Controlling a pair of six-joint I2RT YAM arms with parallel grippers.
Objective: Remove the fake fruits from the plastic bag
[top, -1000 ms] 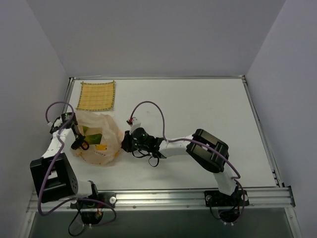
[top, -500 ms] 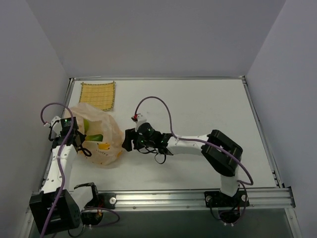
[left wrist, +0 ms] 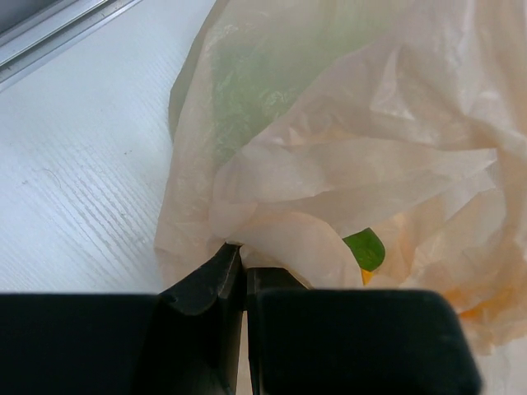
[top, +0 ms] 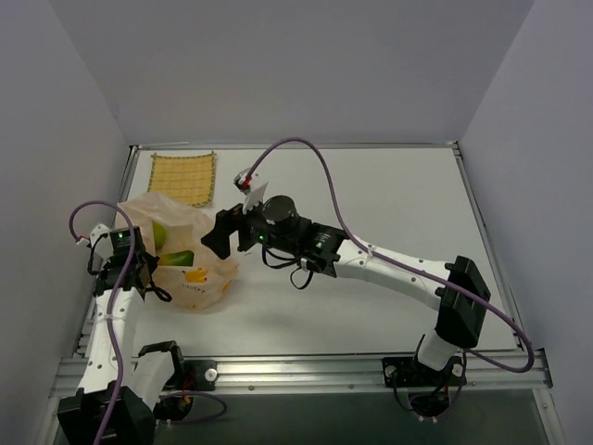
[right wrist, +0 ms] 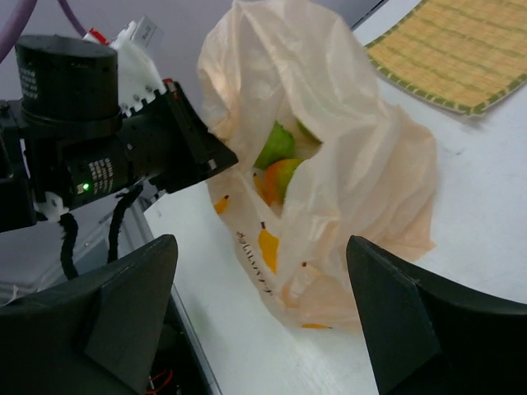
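Observation:
The pale peach plastic bag (top: 199, 269) stands crumpled at the left of the table, printed with yellow-orange marks. Through its mouth show fake fruits: a round green one (right wrist: 276, 144) and a green-and-orange one (right wrist: 282, 177) under it. My left gripper (top: 146, 269) is shut on a fold of the bag's (left wrist: 370, 148) left edge, its jaws pressed together on the film (left wrist: 235, 247). Above the bag's (right wrist: 362, 164) right side hovers my right gripper (top: 215, 238), open, its fingers (right wrist: 123, 313) wide apart with nothing between them.
A flat yellow woven mat (top: 182, 177) lies at the back left, just behind the bag. The left wall and the table's metal rail (left wrist: 58, 25) run close beside the bag. White tabletop (top: 389, 204) stretches to the right.
My right gripper has opened and moved up and toward the back left, over the bag. The left arm shifted slightly, still pinching the bag, which now stands taller.

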